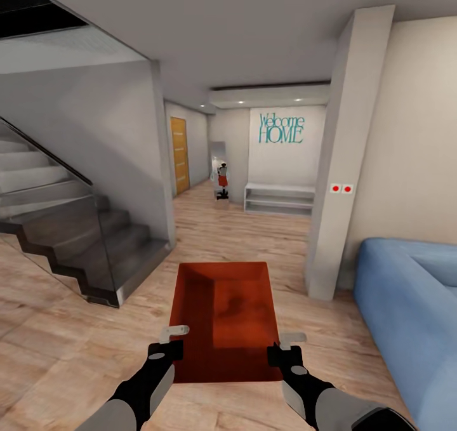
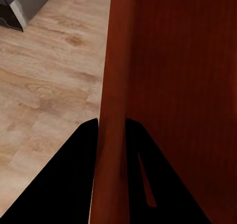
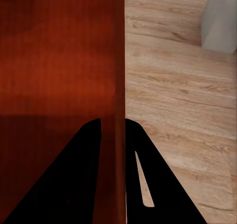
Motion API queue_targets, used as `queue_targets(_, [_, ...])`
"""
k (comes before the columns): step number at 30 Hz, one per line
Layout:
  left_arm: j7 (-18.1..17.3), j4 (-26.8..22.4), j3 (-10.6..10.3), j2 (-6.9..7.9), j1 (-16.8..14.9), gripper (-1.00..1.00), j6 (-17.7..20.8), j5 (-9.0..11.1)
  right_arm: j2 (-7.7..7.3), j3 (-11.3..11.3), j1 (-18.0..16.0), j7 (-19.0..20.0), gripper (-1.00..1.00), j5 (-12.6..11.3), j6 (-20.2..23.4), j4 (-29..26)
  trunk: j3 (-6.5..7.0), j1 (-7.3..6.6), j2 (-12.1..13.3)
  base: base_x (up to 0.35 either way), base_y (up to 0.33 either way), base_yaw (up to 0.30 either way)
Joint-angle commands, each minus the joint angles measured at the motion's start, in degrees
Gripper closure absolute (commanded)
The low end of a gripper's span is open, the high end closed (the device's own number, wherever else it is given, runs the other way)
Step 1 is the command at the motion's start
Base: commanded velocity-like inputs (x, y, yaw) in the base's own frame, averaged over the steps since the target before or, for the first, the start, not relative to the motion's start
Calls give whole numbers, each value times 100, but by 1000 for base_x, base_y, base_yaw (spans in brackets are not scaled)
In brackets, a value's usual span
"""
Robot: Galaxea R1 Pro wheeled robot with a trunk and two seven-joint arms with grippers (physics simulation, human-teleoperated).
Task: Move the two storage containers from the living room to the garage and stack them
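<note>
**One container carried by both arms, still in the living room**

One orange-red rectangular storage container (image 1: 225, 320) hangs at six o'clock over the light wood plank floor (image 1: 76, 329), nothing visible inside it. The left gripper (image 1: 172, 341) pinches its nine o'clock wall (image 2: 111, 105); the right gripper (image 1: 287, 345) pinches the three o'clock wall (image 3: 120, 85). Uneven arm motion could twist it loose. Blue sofa (image 1: 412, 304) at four o'clock, grey staircase (image 1: 70, 228) at ten.

Soft, even indoor light; faint shadows, slightly blurry renders.
</note>
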Motion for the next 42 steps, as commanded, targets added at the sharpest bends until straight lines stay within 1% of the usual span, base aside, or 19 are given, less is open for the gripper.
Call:
queue_targets(1, [82, -15, 62, 259, -6, 100, 40, 43, 3, -96, -3, -4, 100, 80, 10, -17, -10, 4, -7, 322, 0, 0])
queue_targets(8, [84, -15, 62, 259, -6, 100, 40, 43, -1, -99, -3, -4, 100, 50, 10, -17, -10, 4, -7, 322, 0, 0])
queue_targets(42, [90, -32, 62, 250, -6, 100, 40, 43, -1, -100, -3, -4, 100, 48, 10, -17, -10, 4, -7, 322, 0, 0])
